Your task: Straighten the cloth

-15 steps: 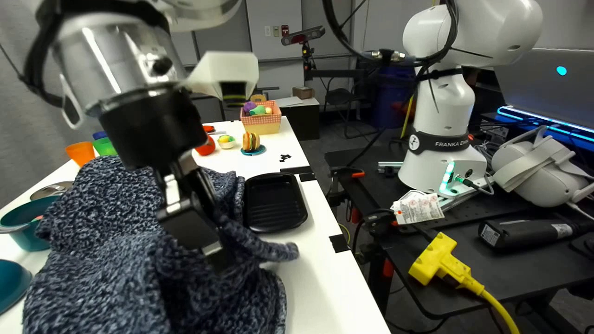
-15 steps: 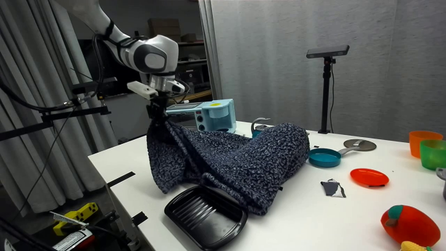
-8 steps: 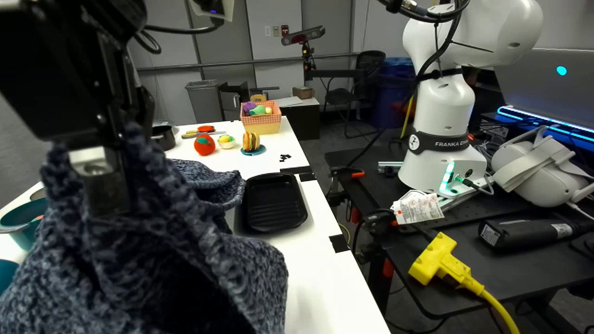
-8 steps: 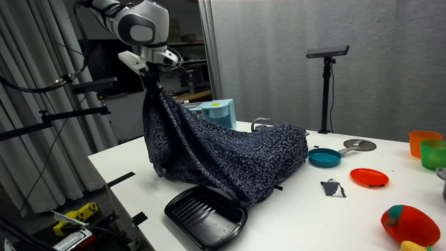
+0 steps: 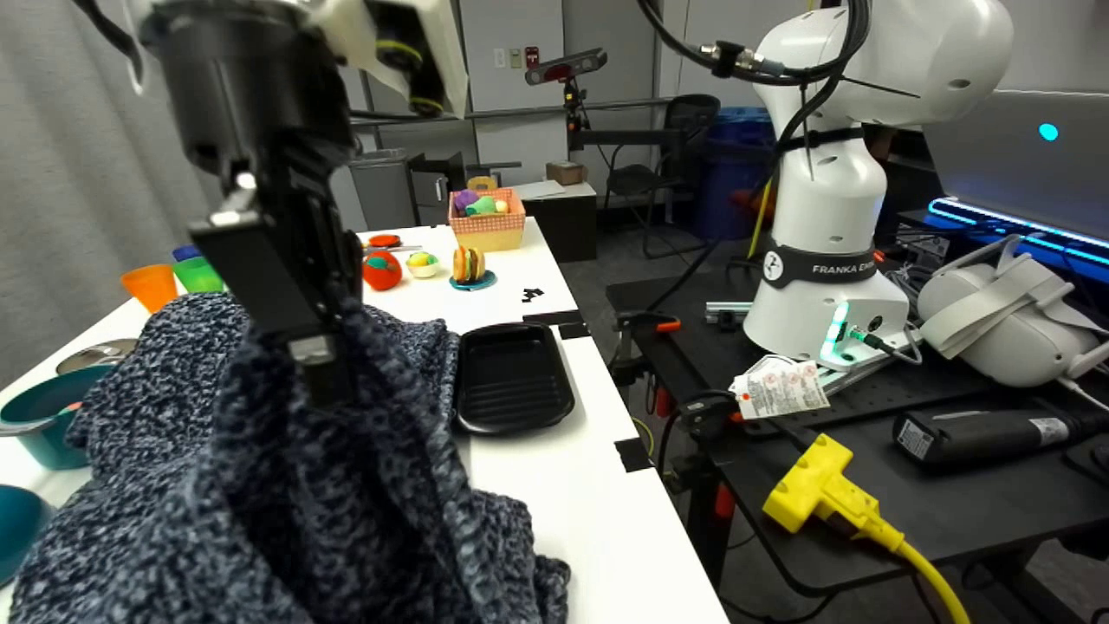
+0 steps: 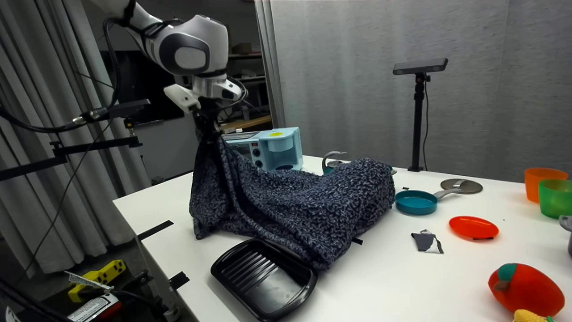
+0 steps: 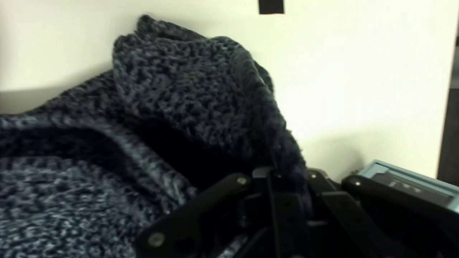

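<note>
The cloth is dark navy with white speckles, thick and rumpled; it shows in both exterior views (image 5: 165, 416) (image 6: 308, 201). My gripper (image 6: 210, 132) is shut on one end of it and holds that end up above the white table. The lifted part hangs in steep folds, with its lower edge at the table. The far part lies bunched in a raised hump. In the wrist view the cloth (image 7: 193, 82) runs up between the fingertips (image 7: 292, 175). The gripper also shows in an exterior view (image 5: 321, 364), where cloth partly hides its tips.
A black ridged tray (image 6: 263, 277) lies close beside the cloth's edge. A light-blue toaster oven (image 6: 281, 150) stands behind the cloth. A teal pan (image 6: 416, 202) is at the hump's end. A red plate (image 6: 473, 227) and an orange cup (image 6: 543, 183) stand farther off.
My gripper rose with the cloth's end, then came partway down and shifted towards the toaster oven side. The cloth's hanging edge lifted and lowered with it; the hump has barely moved.
</note>
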You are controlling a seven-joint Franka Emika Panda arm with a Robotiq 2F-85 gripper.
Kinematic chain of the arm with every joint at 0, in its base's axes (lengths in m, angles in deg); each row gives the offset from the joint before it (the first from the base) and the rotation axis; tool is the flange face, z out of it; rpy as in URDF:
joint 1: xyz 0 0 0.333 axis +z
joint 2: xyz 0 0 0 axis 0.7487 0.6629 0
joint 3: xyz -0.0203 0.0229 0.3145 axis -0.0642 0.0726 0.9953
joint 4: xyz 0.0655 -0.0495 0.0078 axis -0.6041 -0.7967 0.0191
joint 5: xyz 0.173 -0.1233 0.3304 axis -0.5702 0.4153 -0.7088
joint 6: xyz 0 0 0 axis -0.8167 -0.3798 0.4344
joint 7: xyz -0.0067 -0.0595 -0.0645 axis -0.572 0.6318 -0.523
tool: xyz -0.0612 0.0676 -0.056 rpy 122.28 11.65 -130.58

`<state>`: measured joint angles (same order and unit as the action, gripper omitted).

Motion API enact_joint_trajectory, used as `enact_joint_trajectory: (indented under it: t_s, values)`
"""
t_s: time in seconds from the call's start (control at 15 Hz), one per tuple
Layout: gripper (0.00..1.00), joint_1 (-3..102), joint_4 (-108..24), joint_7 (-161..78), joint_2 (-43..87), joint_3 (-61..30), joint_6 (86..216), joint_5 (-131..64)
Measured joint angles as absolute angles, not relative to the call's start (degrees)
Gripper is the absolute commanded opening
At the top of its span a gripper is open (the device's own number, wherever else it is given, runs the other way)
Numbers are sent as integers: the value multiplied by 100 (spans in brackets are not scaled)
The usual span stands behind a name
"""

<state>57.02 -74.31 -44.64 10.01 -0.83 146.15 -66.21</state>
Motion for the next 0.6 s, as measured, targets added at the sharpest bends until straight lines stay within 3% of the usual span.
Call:
enact_joint_trajectory:
  t_s: [0.07, 0.13, 0.27, 0.6]
  values:
    - [5, 5696, -7621, -4457, 1028, -146, 14674, -6416]
    - [29, 5691, -7811, -4436, 1059, -206, 14728, -6185]
    - [32, 5687, -8163, -4343, 1119, -301, 14811, -5700]
    - [69, 5682, -8606, -3879, 1193, -480, 14932, -4764]
